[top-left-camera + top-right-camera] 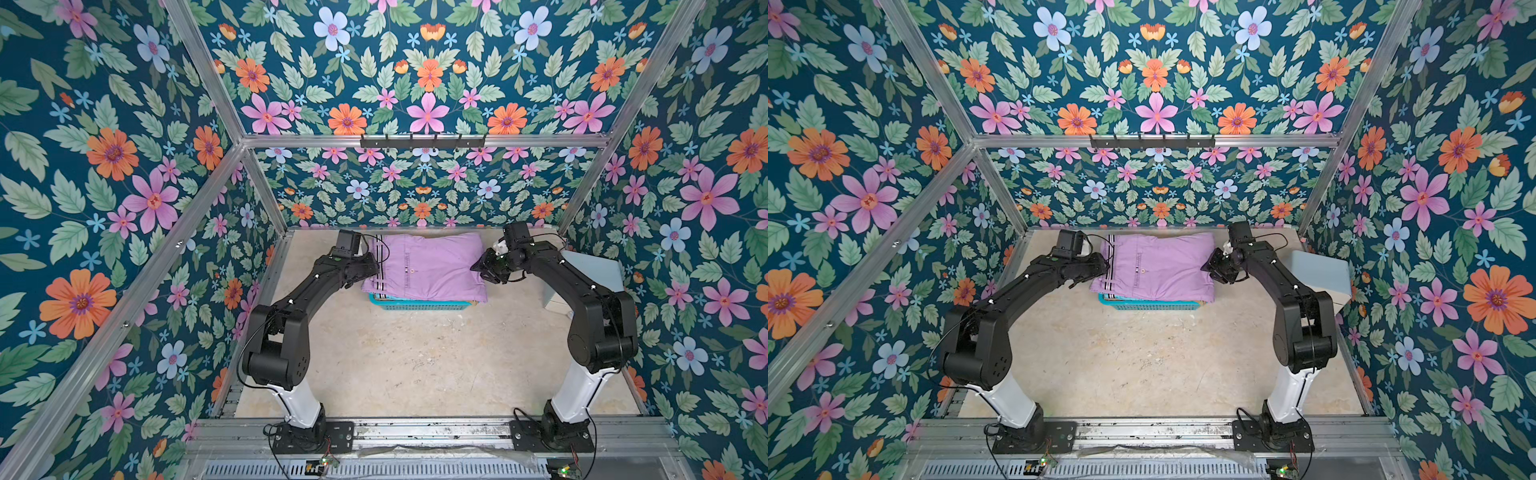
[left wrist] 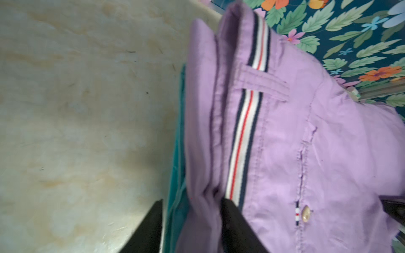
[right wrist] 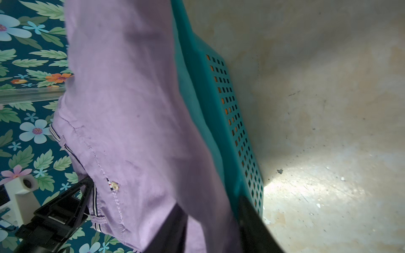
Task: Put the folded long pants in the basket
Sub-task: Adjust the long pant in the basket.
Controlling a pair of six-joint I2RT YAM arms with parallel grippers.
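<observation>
Lilac pants — one, atop one basket

Lilac pants, folded flat, lie on top of the teal mesh-sided basket at the far end of the desk, covering its opening and overhanging the rim. Striped waistband, navy, white and red, sits at the left-arm end, button side up. Orange cloth shows through the mesh holes.

Place: a robot test cell, I reckon.
Walls: floral printed panels on bare aluminium framing around me.
Base: my arms bolted to a metal rail.
</observation>
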